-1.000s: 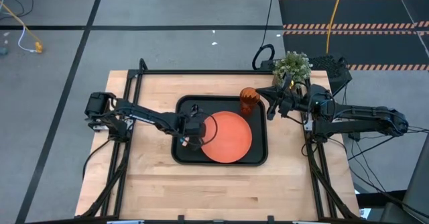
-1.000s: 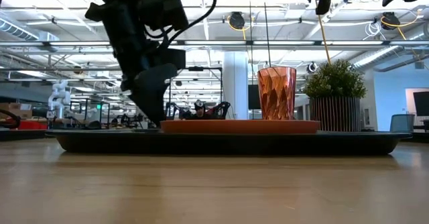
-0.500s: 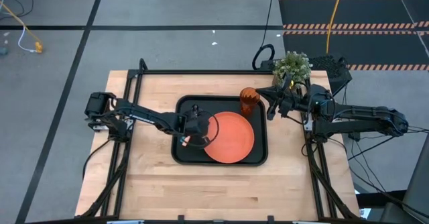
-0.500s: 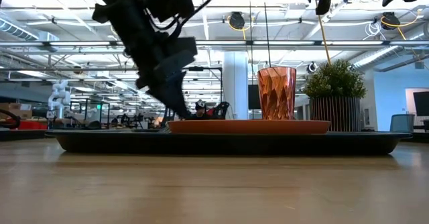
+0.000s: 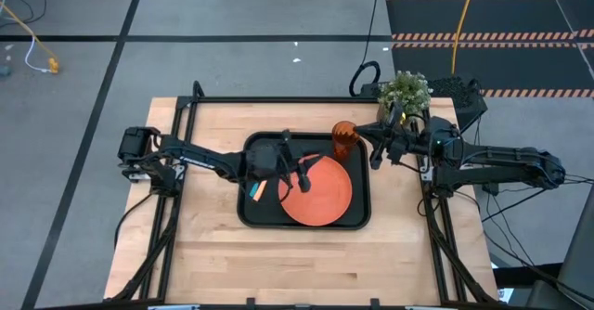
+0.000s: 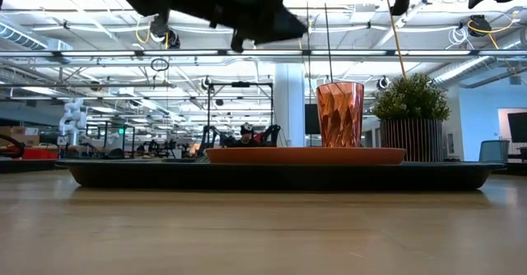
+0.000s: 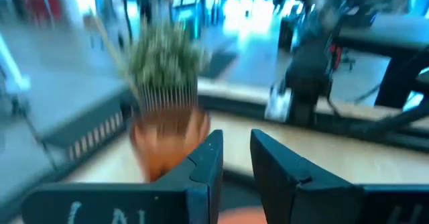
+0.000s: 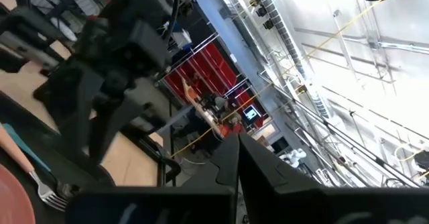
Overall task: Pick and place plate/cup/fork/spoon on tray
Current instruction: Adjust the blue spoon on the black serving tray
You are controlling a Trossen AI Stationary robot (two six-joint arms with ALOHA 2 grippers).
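Observation:
The black tray (image 5: 255,213) lies mid-table. On it the orange plate (image 5: 325,194) lies flat and the ribbed amber cup (image 5: 344,139) stands upright at its far right corner. The blue-handled spoon (image 5: 258,191) lies on the tray left of the plate. The fork's tines (image 8: 48,196) show beside it in the right wrist view. My left gripper (image 5: 304,178) hangs level above the plate's left part, narrowly open with nothing between its fingers (image 7: 209,160). My right gripper (image 5: 375,148) is shut and raised by the tray's far right corner.
A potted green plant (image 5: 405,91) stands at the table's far right, behind the cup and beside my right arm. Bare wood lies in front of the tray (image 6: 280,174) and to its left.
My left gripper has risen from the tray's left part, where it pointed down beside the plate. It has tipped up to level and swung toward the right, over the plate. The plate has slid a little toward the table's right edge.

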